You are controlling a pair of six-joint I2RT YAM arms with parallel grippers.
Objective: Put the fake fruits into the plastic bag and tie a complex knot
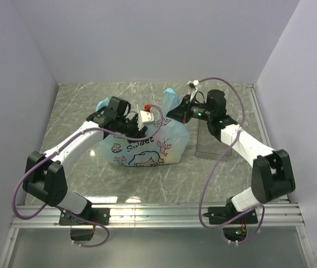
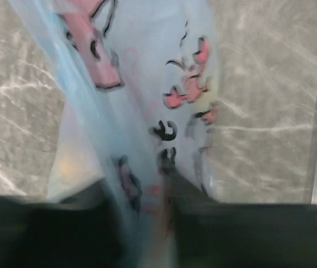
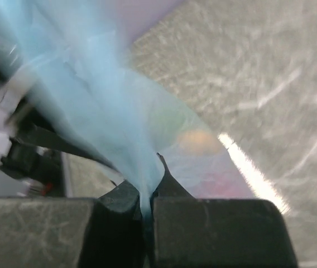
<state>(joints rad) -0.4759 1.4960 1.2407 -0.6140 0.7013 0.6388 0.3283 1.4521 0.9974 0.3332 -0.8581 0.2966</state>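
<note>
While the thin, translucent light-blue plastic bag [image 1: 147, 149] with pink cartoon print sits mid-frame on the grey marbled counter [image 1: 86, 100], the left hand [image 1: 138, 127] is closing on its upper film from the left and the right hand [image 1: 174, 114] clamps a gathered strip at its upper right.

Fruits [image 3: 195, 140], dim blurs inside bag [image 3: 100, 106]

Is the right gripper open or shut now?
Shut. In the right wrist view, the right gripper pinches a gathered strip of the plastic bag, with no gap between its fingers.
</note>
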